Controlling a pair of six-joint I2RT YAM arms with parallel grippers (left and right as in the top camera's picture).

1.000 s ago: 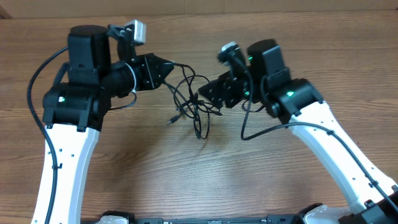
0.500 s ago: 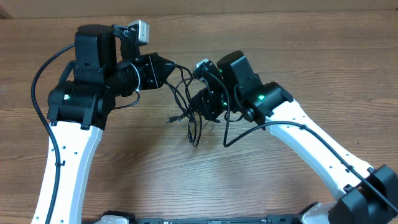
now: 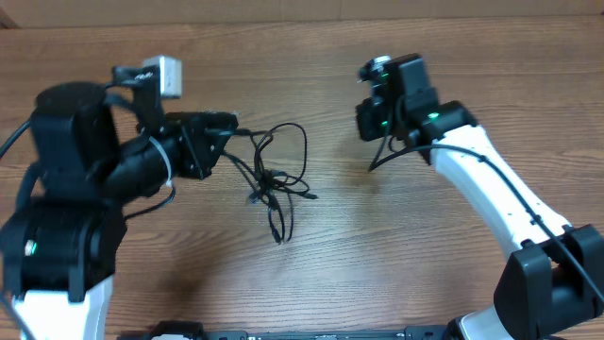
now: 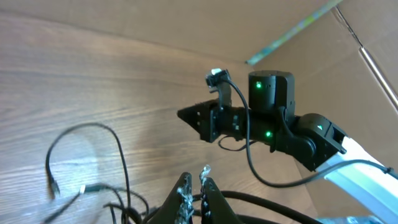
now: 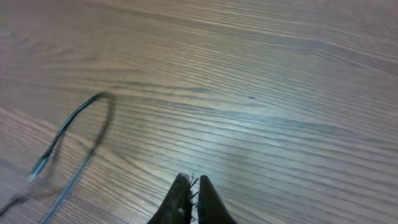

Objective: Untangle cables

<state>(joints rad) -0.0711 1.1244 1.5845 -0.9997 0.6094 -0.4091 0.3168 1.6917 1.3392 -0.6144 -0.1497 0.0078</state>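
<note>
L gripper [image 4: 194, 177] clenched on strand of cables [image 3: 274, 177], prob anchoring bundle so other side can be teased out. R gripper [image 5: 193, 180] pinched shut, empty, hovering well apart over table [image 3: 425, 246]. Cables: thin black flexible cords, loose loops knotted above mid-table just beside L gripper tip, small plug ends, some silver. Table wood-grain, matte, smooth

Tangled cables [image 3: 274, 175] hung from left gripper above table [image 3: 311, 274] near centre. Left gripper [image 3: 229, 127] sat at their left end. Right gripper [image 3: 360, 121] sat well apart, right and further back.
</note>
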